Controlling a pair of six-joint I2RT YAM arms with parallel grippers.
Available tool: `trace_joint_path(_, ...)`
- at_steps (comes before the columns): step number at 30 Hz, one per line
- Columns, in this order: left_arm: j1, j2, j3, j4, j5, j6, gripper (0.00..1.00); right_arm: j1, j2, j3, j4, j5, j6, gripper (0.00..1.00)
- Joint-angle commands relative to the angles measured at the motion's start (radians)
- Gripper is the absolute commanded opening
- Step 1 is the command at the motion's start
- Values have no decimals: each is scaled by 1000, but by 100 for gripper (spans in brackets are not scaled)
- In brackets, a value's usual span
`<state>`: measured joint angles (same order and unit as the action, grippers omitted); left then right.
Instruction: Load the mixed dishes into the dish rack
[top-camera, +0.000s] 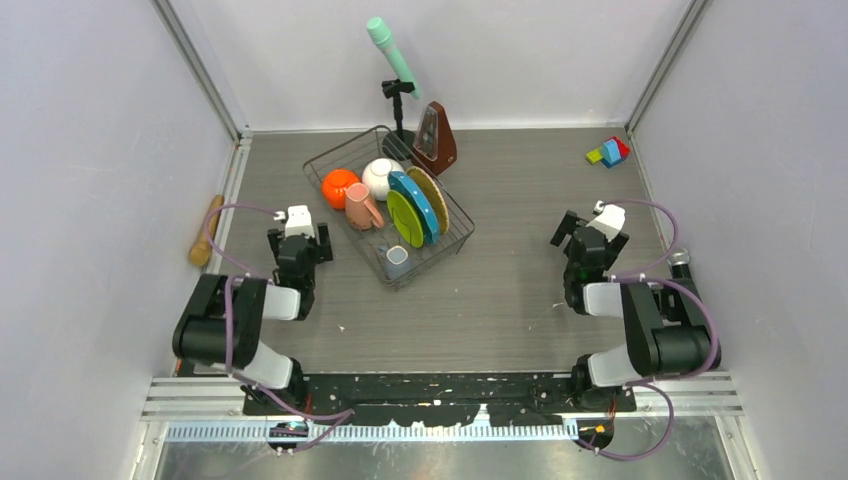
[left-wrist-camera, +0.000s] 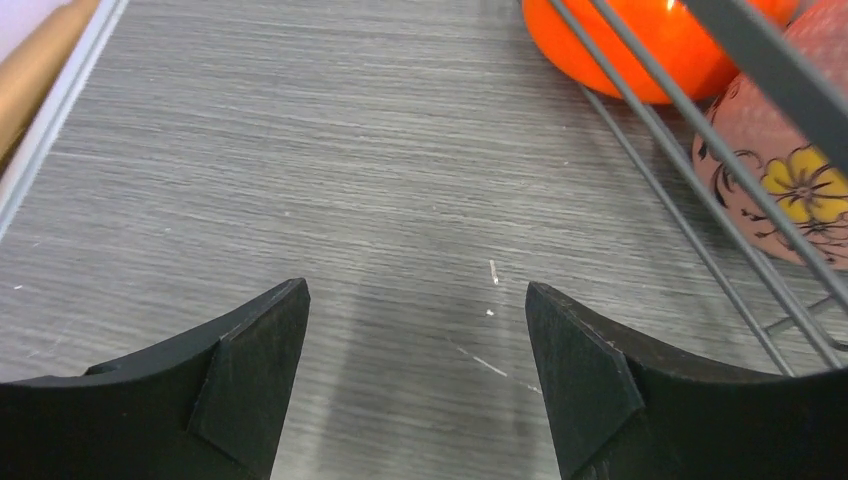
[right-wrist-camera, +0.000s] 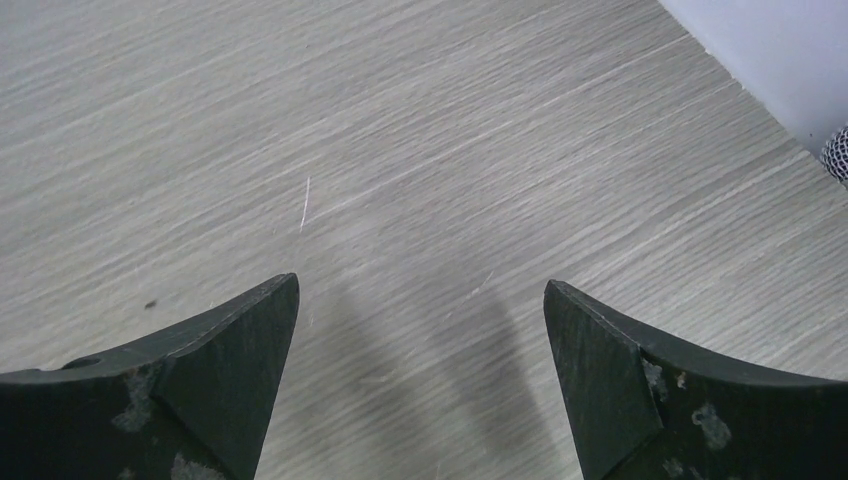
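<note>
The large black wire dish rack (left-wrist-camera: 760, 55) sits upper centre in the top view, with all the dishes I can see already inside. The left gripper (left-wrist-camera: 415, 300) is nearer, jaws spread and empty, with the glossy orange bowl (left-wrist-camera: 640, 45) to its upper right. The right gripper (right-wrist-camera: 420, 290) is spread, empty and well apart.

High rear overview of the table (top-camera: 540, 300); wrist views close above it, dish rack (left-wrist-camera: 780, 55) also in the left.

A robotics lab test cell: plain white panels (top-camera: 90, 150) in aluminium framing (top-camera: 203, 72) enclose a grey tabletop (top-camera: 520, 290), with left arm (top-camera: 225, 330) and right arm (top-camera: 650, 330) bolted at its near edge.
</note>
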<state>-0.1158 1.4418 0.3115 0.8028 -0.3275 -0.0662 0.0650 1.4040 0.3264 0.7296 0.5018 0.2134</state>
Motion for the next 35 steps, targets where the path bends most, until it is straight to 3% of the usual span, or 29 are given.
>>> trace_joint_path(1,0,126,-30,343,4,43,83,-35,105,-6,259,-8,-17,98)
trace_joint_path(3,1,81,6,191,-3,21,91,-49,148,10,269,-44,-21,97)
trace_joint_path(4,2,96,25,172,-16,21,99,-51,142,15,235,-50,-16,97)
trace_joint_path(5,1,114,35,186,-26,28,99,-52,151,13,244,-54,-21,97)
trace_joint_path(11,2,109,32,189,23,44,95,-53,152,14,249,-71,-29,86)
trace_joint_path(12,1,108,31,187,29,45,95,-53,153,13,252,-71,-30,94)
trace_joint_path(14,1,108,31,184,31,45,99,-53,153,12,258,-70,-30,99)
trace_joint_path(35,1,109,37,175,31,46,100,-51,152,11,260,-74,-32,100)
